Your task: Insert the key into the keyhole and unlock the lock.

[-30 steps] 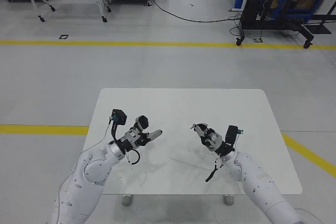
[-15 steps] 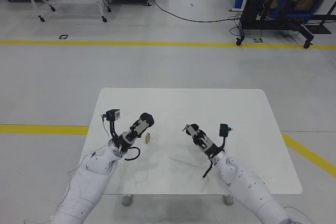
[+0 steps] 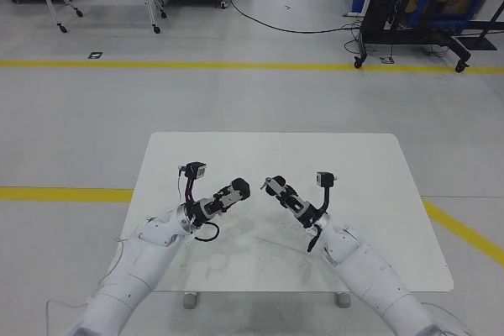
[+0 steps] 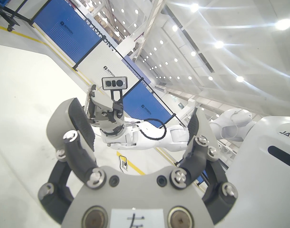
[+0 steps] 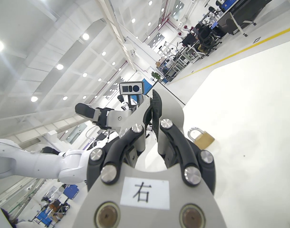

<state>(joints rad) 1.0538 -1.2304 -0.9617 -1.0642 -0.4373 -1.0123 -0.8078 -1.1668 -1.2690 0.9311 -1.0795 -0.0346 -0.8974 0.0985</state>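
A brass padlock point(image 5: 203, 139) with a silver shackle lies flat on the white table point(image 3: 361, 160), below my left gripper. My right gripper point(image 5: 152, 97) hovers above the table's middle, shut on a thin silvery piece that looks like the key point(image 4: 89, 97). My left gripper point(image 4: 135, 107) is wide open with nothing between its black pads point(image 4: 79, 119). It point(image 3: 238, 188) faces the right gripper from a short distance, above the table. In the top view the left arm covers the spot where the padlock lies.
The table's edges lie well away from both grippers. Yellow floor lines point(image 3: 235, 65) run behind and beside the table, and a dark equipment cart point(image 3: 412, 29) stands far behind it.
Both grippers have moved inward toward the table's middle and now nearly face each other. The padlock, seen beside the left gripper half a second ago, is now covered in the top view.
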